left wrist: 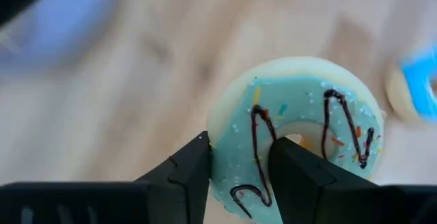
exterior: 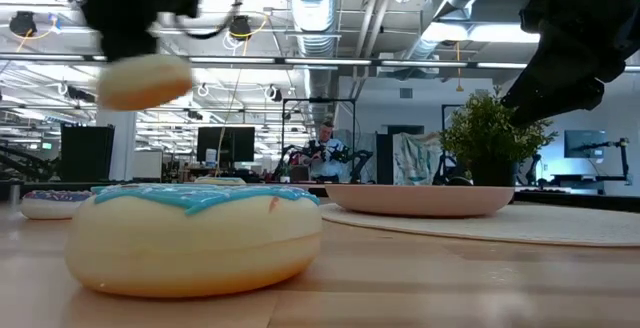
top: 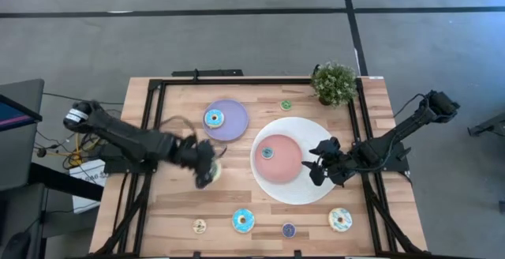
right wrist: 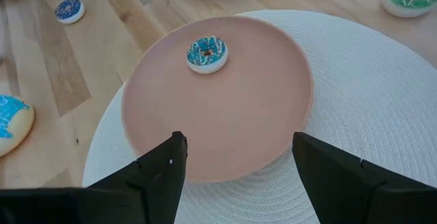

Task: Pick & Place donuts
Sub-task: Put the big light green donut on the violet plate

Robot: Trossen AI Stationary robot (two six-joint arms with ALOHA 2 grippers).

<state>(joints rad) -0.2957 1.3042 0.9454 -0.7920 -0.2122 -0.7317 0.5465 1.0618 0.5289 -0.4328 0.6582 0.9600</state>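
1. Left gripper (top: 207, 170), left of the surface's centre: fingers (left wrist: 184, 179) pinching a turquoise-iced donut (left wrist: 300, 125) through its hole, lifted clear.
2. Lilac plate (top: 237, 125) nearest, toward the far edge, bearing one blue donut (top: 214, 118); bare wood between.
3. Right gripper (right wrist: 235, 159): fingers spread, empty, over the white mat beside the pink plate (right wrist: 225, 115).

I work in a large open robotics lab or workshop, shown by exposed silver ceiling ducts (exterior: 330, 13), rows of strip lights, monitors (exterior: 225, 143) on distant benches, a seated person (exterior: 325, 148), and my framed wooden tabletop (top: 170, 208) on grey concrete floor.
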